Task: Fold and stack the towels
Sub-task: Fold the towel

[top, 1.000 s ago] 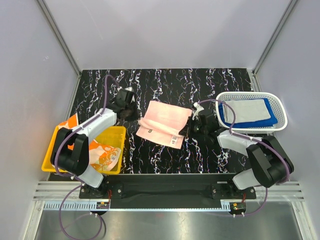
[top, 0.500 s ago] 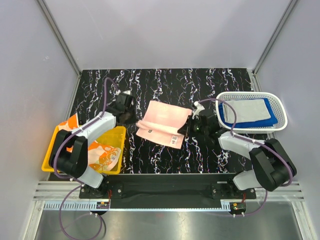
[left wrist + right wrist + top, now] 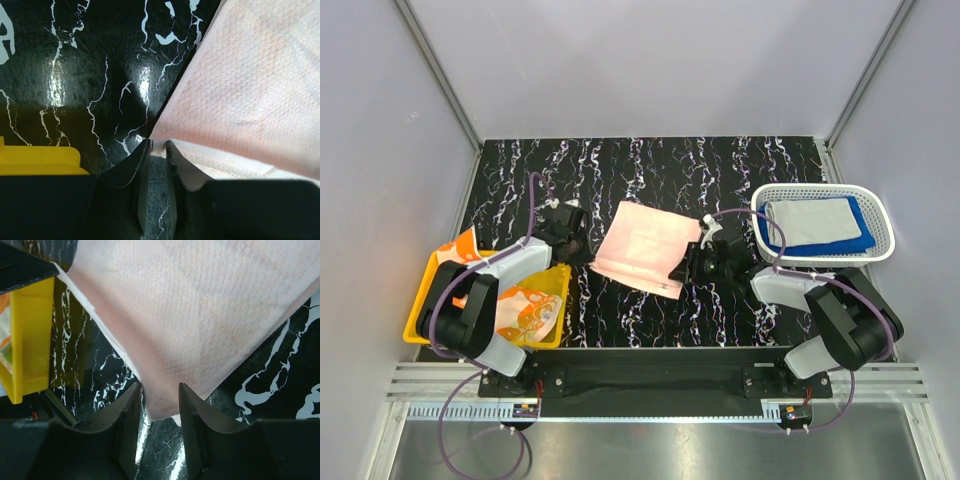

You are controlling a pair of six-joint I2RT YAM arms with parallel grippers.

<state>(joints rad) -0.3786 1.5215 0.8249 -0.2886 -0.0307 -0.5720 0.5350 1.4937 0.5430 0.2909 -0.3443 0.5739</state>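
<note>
Pink towel spread on counter; L fingers slightly apart at one corner, R fingers apart astride another. We reckon off-white towel + blue towel done in white basket; pink unstacked, orange-patterned towel left in yellow bin.

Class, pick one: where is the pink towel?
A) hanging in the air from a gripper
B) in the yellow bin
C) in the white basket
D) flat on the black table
D: the pink towel lies spread on the table, not in any container.
</note>
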